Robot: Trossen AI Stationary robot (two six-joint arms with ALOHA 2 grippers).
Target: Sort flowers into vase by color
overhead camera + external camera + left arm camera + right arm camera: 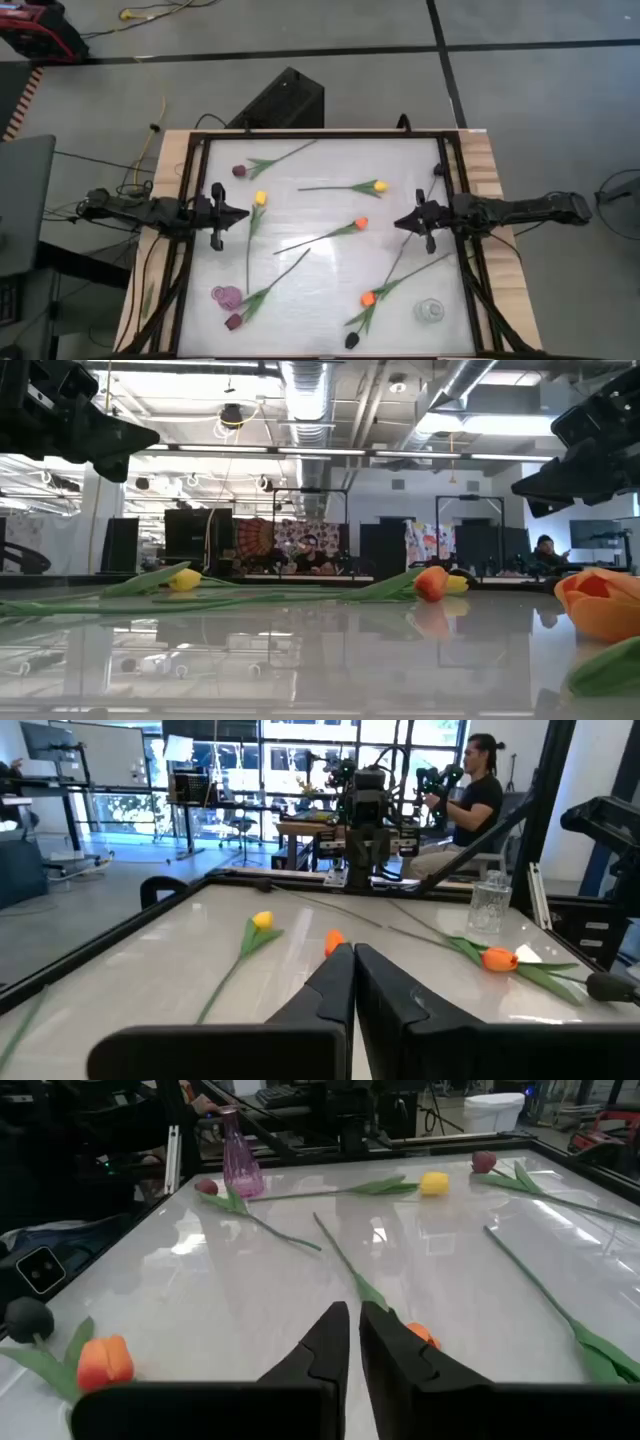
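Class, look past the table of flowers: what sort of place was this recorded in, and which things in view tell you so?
Probably a robotics lab or workshop. Bare pipes and ducts run across the ceiling, a person works at a bench crowded with equipment, and cables trail over the concrete floor beside the table.

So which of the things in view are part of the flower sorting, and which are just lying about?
Part of the job:
- tulips on the table: two yellow, two orange, dark ones
- pink vase
- clear vase

Lying about:
- black box on the floor beyond the table
- cables on the floor
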